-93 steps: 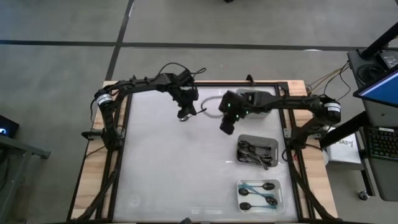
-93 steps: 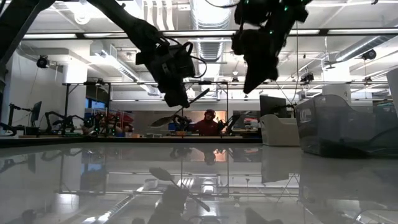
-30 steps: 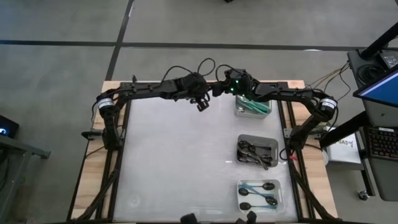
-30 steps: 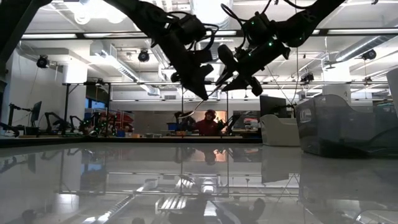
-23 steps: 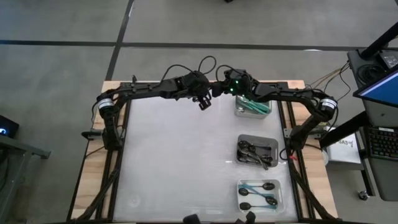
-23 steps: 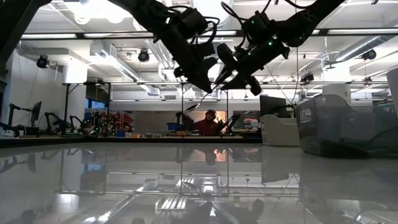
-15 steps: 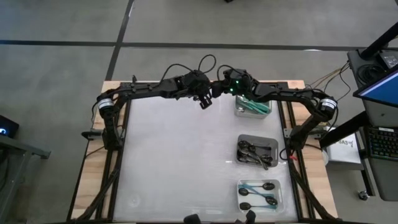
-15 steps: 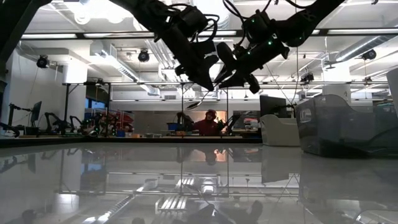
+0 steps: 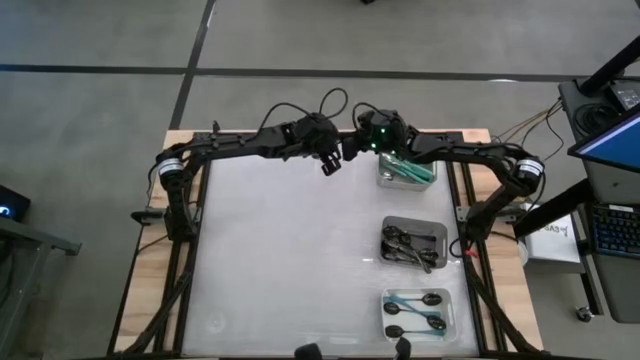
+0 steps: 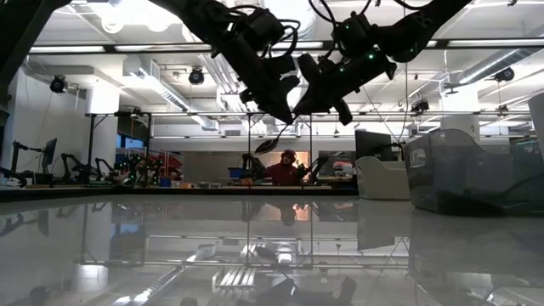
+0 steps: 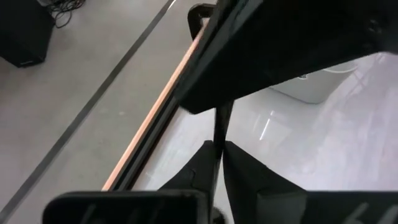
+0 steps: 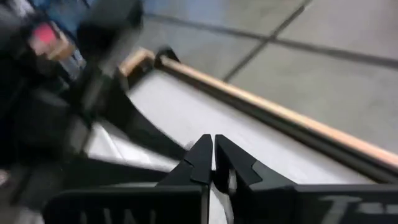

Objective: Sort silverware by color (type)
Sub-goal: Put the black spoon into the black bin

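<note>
A dark spoon hangs in the air over the table's far edge; its bowl point(image 10: 265, 146) is lowest and its thin handle point(image 11: 219, 124) rises to both grippers. My left gripper point(image 9: 331, 163) and my right gripper point(image 9: 349, 150) meet tip to tip there, both shut on this spoon. In the low view the left gripper point(image 10: 284, 115) and the right gripper point(image 10: 301, 107) stand close together, high above the table. My left gripper pinches the spoon's thin handle point(image 11: 218, 144) between its two fingers, with the handle running on past the fingertips toward the other gripper. The spoon is lifted clear of the table, its bowl hanging below. My right gripper is shut point(image 12: 213, 157) on the same handle farther up. Its own dark body hides the exact place of contact in the left wrist view.
Three trays stand along the table's right side. A far one point(image 9: 405, 172) holds teal-handled spoons, a grey middle one point(image 9: 440, 232) holds dark spoons, and a white near one point(image 9: 452, 300) holds teal-handled spoons with black bowls. The wooden far edge point(image 12: 298, 124) lies just beyond the grippers.
My right gripper has edged toward my left gripper and its fingers have closed on the spoon's handle. My left gripper has kept its hold and stayed almost still. The spoon stays hanging clear of the table.
</note>
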Controlling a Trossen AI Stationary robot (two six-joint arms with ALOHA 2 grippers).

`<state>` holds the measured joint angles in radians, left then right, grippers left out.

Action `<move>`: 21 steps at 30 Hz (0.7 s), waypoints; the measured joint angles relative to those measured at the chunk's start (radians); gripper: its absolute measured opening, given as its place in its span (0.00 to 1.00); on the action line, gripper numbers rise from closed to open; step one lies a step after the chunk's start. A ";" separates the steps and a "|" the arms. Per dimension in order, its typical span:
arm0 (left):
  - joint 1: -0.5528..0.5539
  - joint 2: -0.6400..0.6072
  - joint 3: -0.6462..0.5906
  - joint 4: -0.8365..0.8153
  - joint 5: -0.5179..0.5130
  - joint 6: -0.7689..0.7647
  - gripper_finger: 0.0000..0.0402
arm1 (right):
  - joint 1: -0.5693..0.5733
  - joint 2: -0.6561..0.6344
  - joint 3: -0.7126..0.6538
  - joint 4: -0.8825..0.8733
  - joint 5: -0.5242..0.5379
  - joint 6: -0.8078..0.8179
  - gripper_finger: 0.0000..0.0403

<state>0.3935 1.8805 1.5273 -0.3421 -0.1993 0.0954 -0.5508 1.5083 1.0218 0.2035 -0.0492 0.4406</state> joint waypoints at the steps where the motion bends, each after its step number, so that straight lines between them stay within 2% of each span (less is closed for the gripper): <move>1: 0.000 0.000 0.000 -0.007 0.001 0.000 0.04 | -0.005 -0.008 0.000 -0.025 -0.014 -0.006 0.02; 8: 0.001 -0.002 0.000 -0.095 -0.002 0.026 0.13 | -0.053 -0.094 0.073 -0.366 -0.022 -0.118 0.02; 13: 0.001 -0.002 0.000 -0.170 -0.001 0.027 0.17 | -0.058 -0.151 0.211 -0.792 -0.037 -0.191 0.02; 18: 0.004 -0.002 -0.002 -0.208 -0.002 0.028 0.18 | -0.010 -0.220 0.341 -1.129 -0.056 -0.185 0.02; 21: 0.008 -0.002 -0.003 -0.206 -0.002 0.028 0.18 | 0.041 -0.255 0.379 -1.262 -0.057 -0.126 0.02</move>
<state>0.4016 1.8790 1.5246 -0.5477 -0.2012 0.1230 -0.5097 1.2533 1.4006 -1.0588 -0.1061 0.3143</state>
